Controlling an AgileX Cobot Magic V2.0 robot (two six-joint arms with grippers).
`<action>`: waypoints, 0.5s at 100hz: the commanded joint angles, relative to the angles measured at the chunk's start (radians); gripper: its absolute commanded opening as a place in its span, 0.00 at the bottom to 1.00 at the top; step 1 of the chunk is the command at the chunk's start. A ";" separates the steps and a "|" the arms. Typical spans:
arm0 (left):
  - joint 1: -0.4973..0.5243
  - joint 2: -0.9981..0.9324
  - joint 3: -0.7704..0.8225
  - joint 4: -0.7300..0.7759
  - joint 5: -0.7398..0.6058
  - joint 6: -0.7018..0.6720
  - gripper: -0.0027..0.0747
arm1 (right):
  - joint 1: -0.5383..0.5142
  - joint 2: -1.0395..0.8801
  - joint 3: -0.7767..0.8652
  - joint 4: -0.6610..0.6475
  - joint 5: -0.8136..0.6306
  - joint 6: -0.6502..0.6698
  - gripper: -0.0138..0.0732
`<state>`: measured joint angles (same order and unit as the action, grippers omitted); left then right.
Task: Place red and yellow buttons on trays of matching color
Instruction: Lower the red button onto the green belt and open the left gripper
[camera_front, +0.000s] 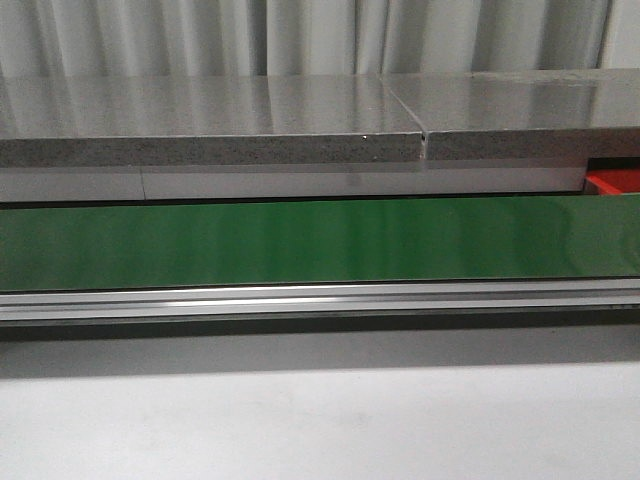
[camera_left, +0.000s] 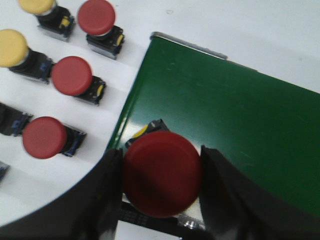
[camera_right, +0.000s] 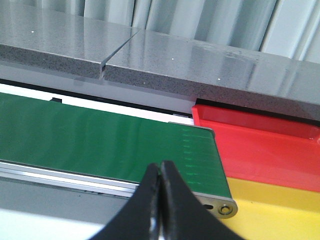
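Note:
In the left wrist view my left gripper (camera_left: 161, 172) is shut on a red button (camera_left: 162, 170), held by its round cap over the near corner of the green belt (camera_left: 225, 115). Three more red buttons (camera_left: 72, 76) and two yellow buttons (camera_left: 12, 47) stand on the white table beside the belt. My right gripper (camera_right: 161, 175) is shut with nothing in it, hovering by the belt's other end (camera_right: 100, 140). Beyond that end lie the red tray (camera_right: 260, 145) and the yellow tray (camera_right: 280, 210). Neither gripper shows in the front view.
A grey stone-look shelf (camera_front: 300, 125) runs behind the green belt (camera_front: 300, 240) in the front view, with a corner of the red tray (camera_front: 615, 182) at the far right. An aluminium rail (camera_front: 320, 298) borders the belt's near side, above the white table (camera_front: 320, 420).

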<state>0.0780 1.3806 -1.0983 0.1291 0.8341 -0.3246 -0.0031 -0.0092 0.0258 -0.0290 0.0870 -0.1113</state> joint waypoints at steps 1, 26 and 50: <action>-0.024 0.001 -0.036 0.000 -0.066 -0.001 0.05 | 0.001 -0.015 -0.009 0.000 -0.087 -0.002 0.08; -0.028 0.089 -0.036 0.000 -0.055 -0.001 0.05 | 0.001 -0.015 -0.009 0.000 -0.087 -0.002 0.08; -0.029 0.094 -0.047 0.000 -0.055 0.003 0.24 | 0.001 -0.015 -0.009 0.000 -0.087 -0.002 0.08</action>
<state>0.0549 1.5046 -1.1048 0.1226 0.8141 -0.3246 -0.0031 -0.0092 0.0258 -0.0290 0.0870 -0.1113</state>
